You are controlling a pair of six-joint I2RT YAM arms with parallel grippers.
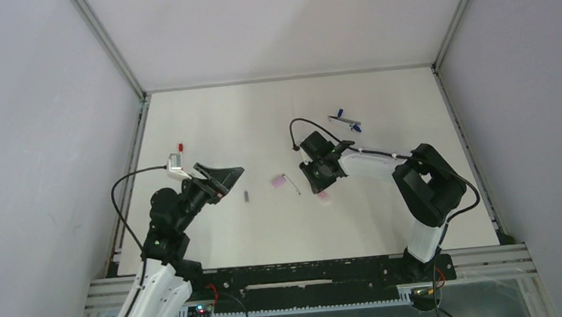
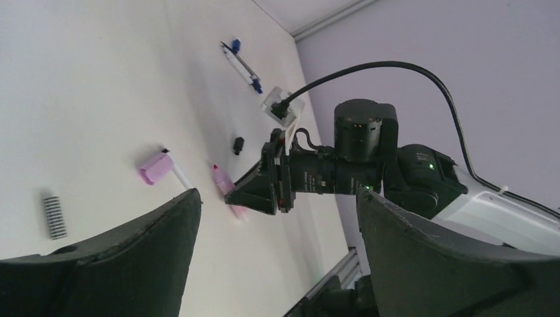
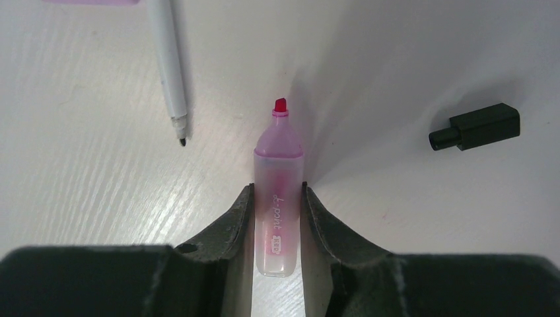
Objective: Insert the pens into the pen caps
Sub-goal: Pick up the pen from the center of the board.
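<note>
**penfan22:** so where's the pink marker (image 3: 279, 152) at, and is anything gripping it?

**yam_watcher:** It's a bit right of the middle of the white table (image 1: 259, 115). The right gripper (image 1: 322, 176) has it pinched. In the wrist view both fingers (image 3: 241, 211) press against the sides of the barrel, and the red tip pokes out past them. Can't tell if it's lifted or lying flat.

**penfan22:** and the left one?

**yam_watcher:** The left gripper (image 1: 223, 182) is over the left part of the table with its jaws spread wide. It's well apart from the marker.

**penfan22:** caps?

**yam_watcher:** The pink cap (image 1: 277, 181) sits between the two grippers, with a thin white pen (image 1: 293, 183) just beside it on the right. I can't tell if they touch. A ribbed grey piece (image 1: 246, 196) lies near the left gripper, on its near side. A small red cap (image 1: 180, 147) is further left and further back. The blue-and-white pen (image 1: 347, 121) lies right of the middle, toward the back, past the right gripper. There's also a little black piece (image 3: 475, 127) on the table near the marker, not touching it.
</note>
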